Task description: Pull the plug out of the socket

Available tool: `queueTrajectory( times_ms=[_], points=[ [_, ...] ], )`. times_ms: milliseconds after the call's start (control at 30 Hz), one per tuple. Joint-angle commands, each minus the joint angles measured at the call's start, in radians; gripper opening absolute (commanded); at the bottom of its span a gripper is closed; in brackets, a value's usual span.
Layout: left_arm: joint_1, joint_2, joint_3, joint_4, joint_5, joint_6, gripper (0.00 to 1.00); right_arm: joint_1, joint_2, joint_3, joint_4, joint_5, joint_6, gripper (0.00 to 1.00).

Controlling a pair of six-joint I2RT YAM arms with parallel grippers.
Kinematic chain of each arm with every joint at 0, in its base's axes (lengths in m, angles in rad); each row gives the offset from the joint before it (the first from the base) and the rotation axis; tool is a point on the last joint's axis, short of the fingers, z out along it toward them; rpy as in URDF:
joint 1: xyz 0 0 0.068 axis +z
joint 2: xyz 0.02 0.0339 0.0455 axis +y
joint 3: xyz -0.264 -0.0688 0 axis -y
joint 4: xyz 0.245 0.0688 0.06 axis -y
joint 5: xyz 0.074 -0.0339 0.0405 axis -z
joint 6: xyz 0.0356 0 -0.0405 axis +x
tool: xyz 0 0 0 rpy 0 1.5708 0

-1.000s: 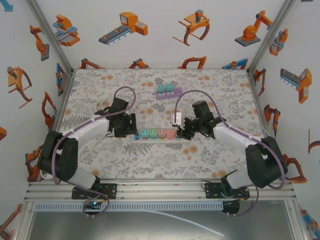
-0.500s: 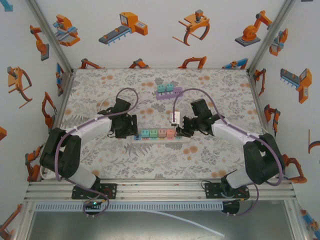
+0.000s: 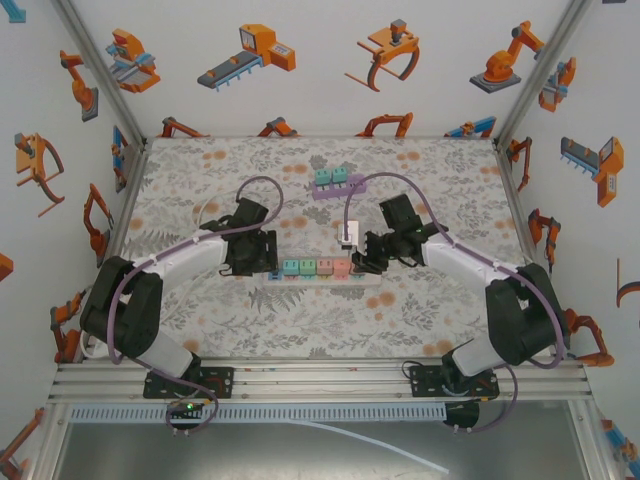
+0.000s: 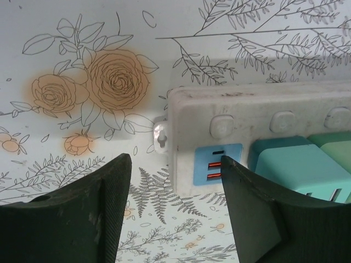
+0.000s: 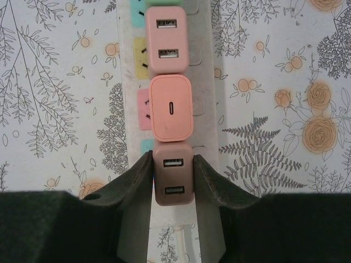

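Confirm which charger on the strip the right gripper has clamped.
The brown two-port charger at the strip end: the right gripper pinches its sides. The pink single-port charger and pink two-port charger beyond sit untouched.

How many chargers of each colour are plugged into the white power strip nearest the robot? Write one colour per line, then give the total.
Teal charger: 1
Green charger: 1
Pink chargers: 2
Brown charger: 1
Total: 5
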Motion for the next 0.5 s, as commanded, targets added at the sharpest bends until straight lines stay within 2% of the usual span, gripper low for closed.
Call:
queueTrajectory(
  times_ms=[0,333,467],
  points=[
    [-0.023,0.072,-0.041,-0.082,-0.083,0.006,0.62,0.009,0.005,0.065,0.009,-0.042,-0.007,0.11],
    [-0.043,0.104,-0.024,-0.097,-0.111,0.001,0.62,0.078,-0.018,0.079,-0.020,0.089,-0.044,0.05],
    [-0.051,0.116,-0.023,-0.098,-0.117,0.003,0.62,0.078,-0.019,0.085,-0.028,0.082,-0.037,0.05]
  ],
)
